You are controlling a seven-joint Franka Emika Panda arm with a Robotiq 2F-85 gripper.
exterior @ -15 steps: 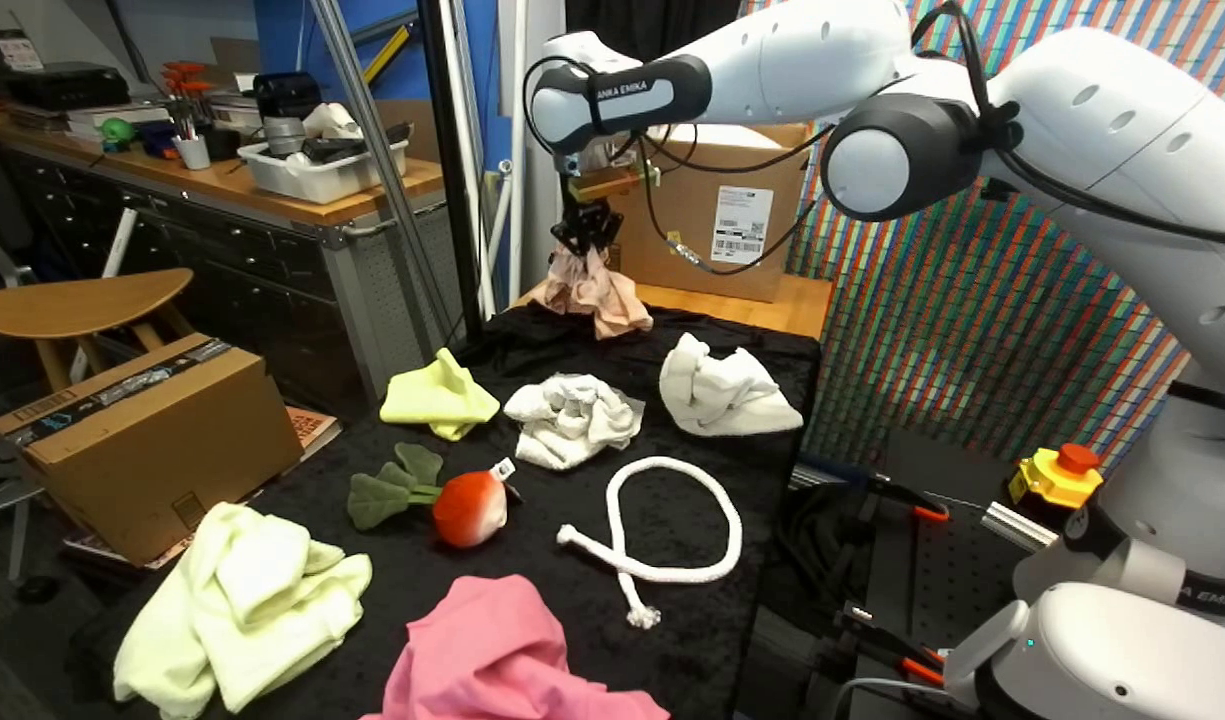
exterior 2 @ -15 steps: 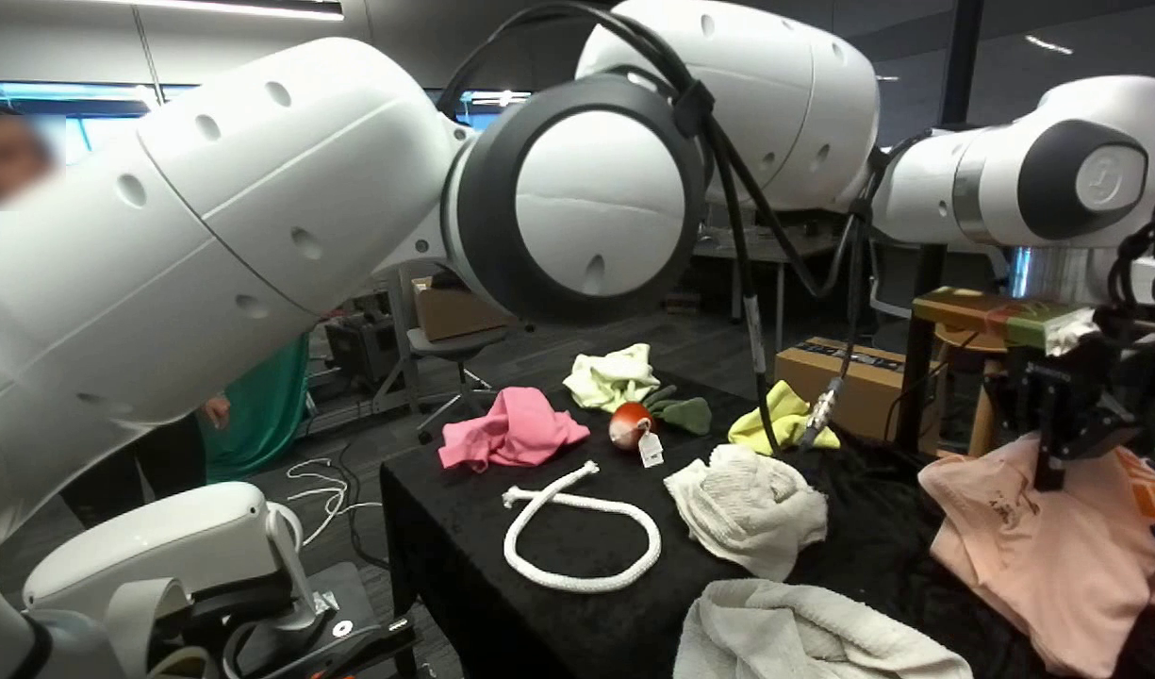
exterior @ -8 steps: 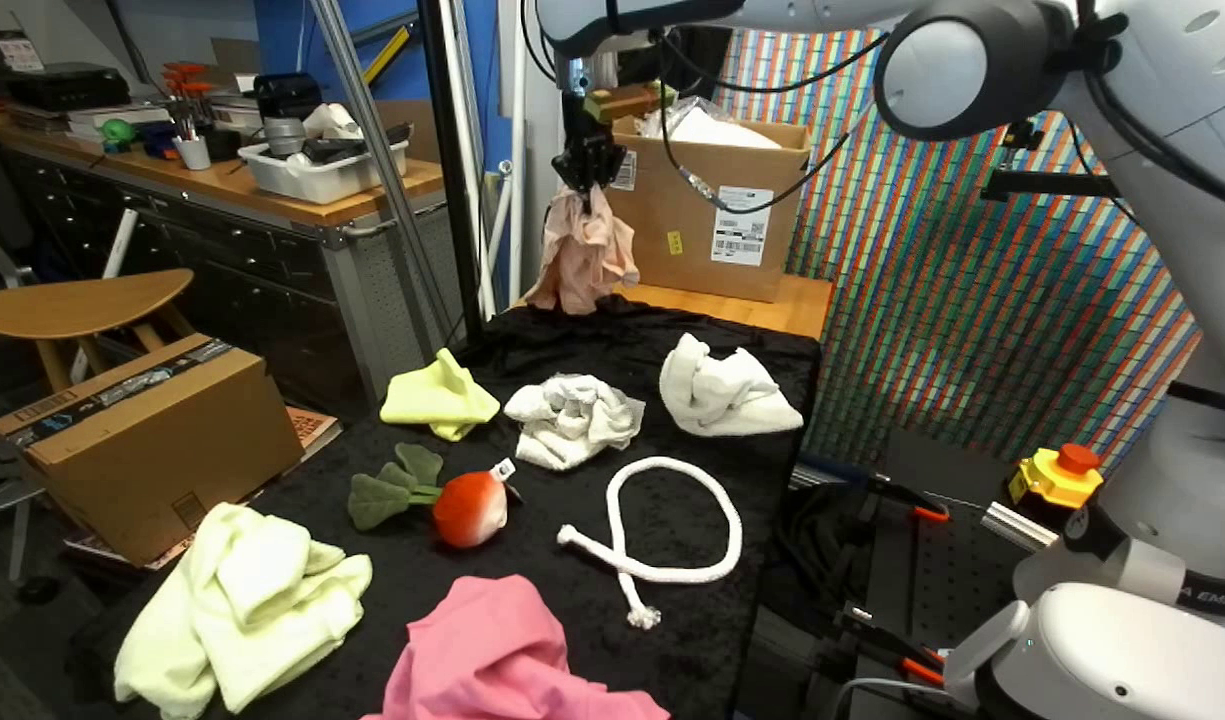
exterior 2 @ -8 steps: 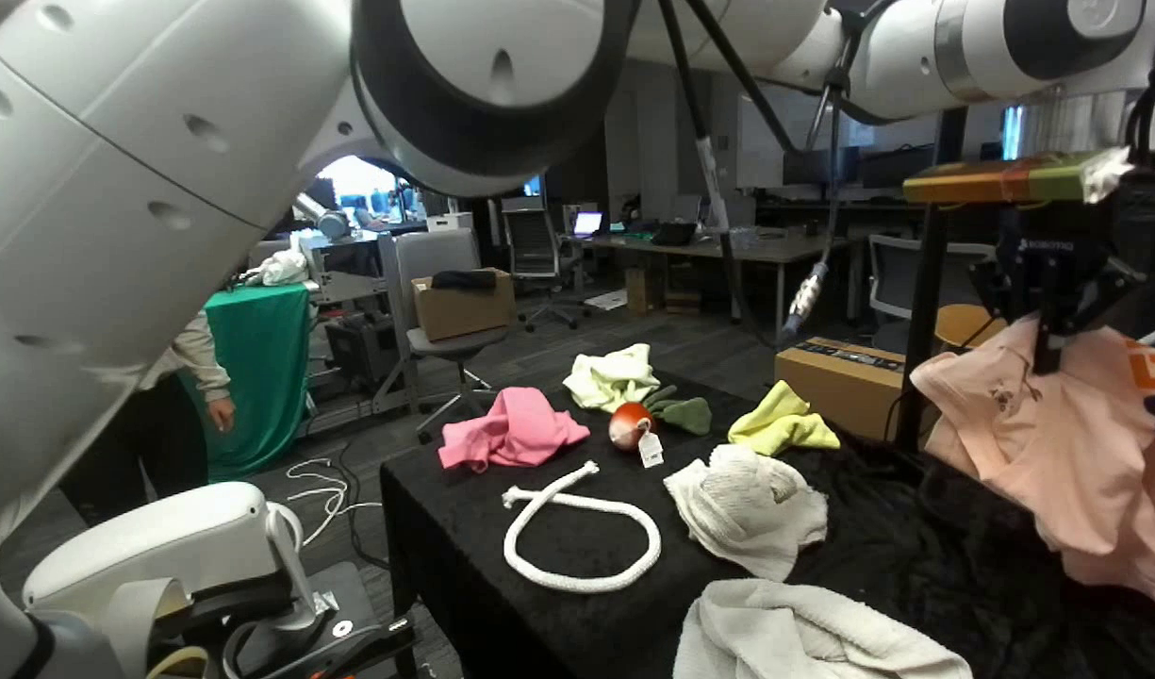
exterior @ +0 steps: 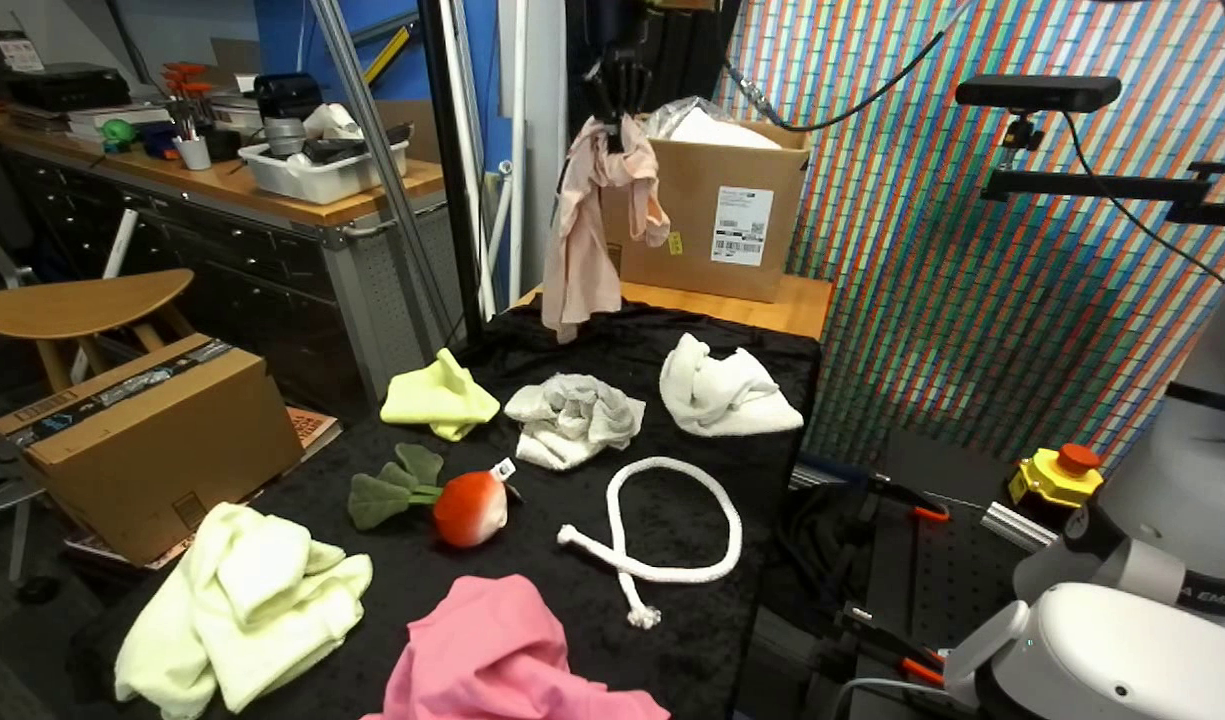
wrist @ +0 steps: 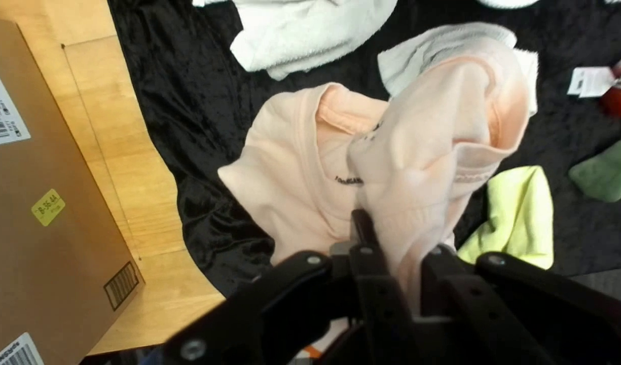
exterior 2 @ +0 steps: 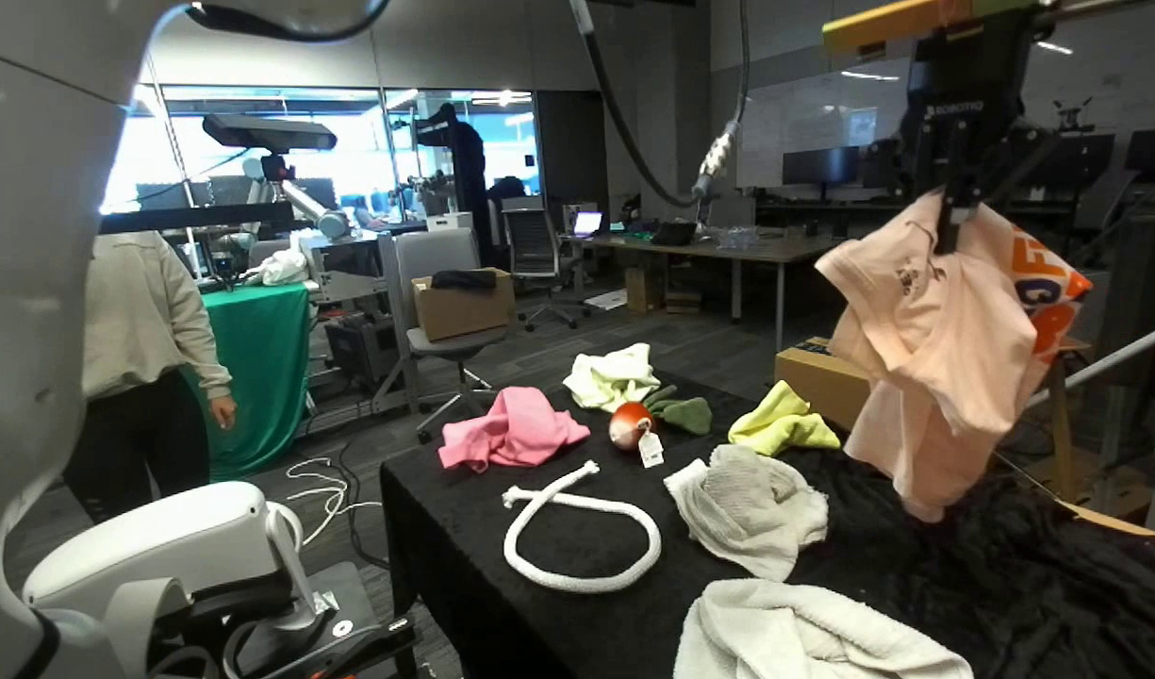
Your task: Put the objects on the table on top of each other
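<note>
A pale peach shirt (exterior 2: 945,349) with orange print hangs in the right of the frame in an exterior view, in the air over a black-covered counter (exterior 2: 1030,604). In the wrist view, at lower centre, the dark fingers (wrist: 373,263) are pinched nearly together with a gathered fold of it, near the neckline, between them. The fabric looks light, limp and not fragile; it will probably swing and sag, so a thick fold is the surest hold. The crumpled white towel (exterior 2: 751,505), right of centre, and the second white towel (exterior 2: 813,632), at the bottom edge, look thicker and grippier, best taken by a raised ridge. The smaller yellow-green cloth (exterior 2: 780,424) offers a peak to pinch from above, the bright pink cloth (exterior 2: 511,429) a rounded hump.
</note>
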